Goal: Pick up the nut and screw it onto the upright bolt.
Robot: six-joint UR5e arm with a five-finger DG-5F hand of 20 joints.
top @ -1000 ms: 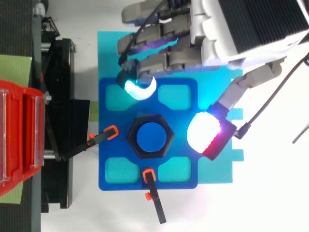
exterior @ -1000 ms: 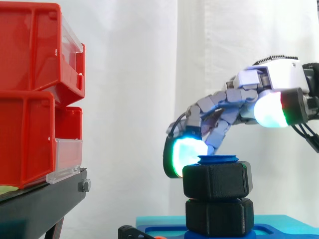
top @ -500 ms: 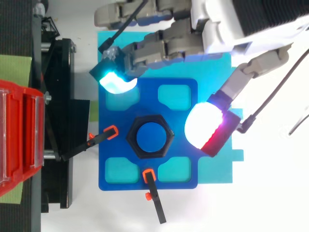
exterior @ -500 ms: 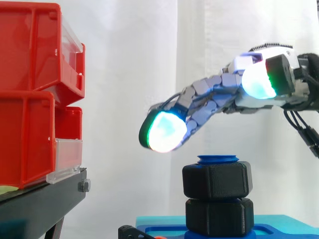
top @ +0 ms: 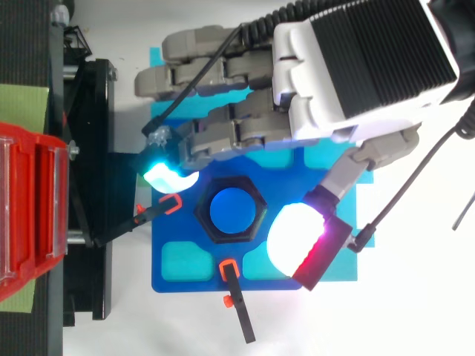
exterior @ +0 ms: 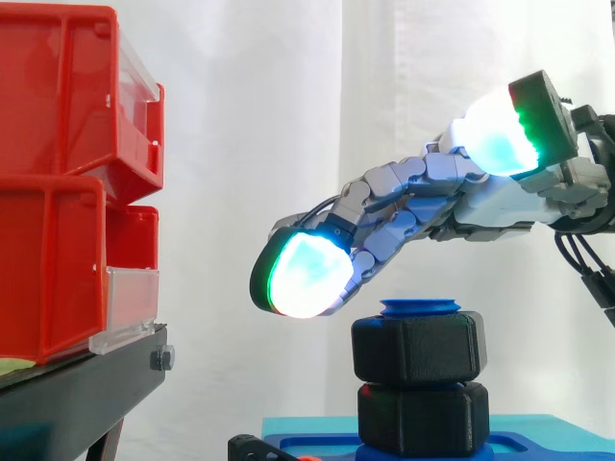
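Bolt (top: 234, 211) shank hidden inside nut (exterior: 415, 351)

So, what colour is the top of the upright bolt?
Blue. The top of the bolt shows best in the top view, ringed by the black nut.

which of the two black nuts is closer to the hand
The upper nut, just below the top of the blue bolt; the hand hovers above it, and the lower nut sits underneath.
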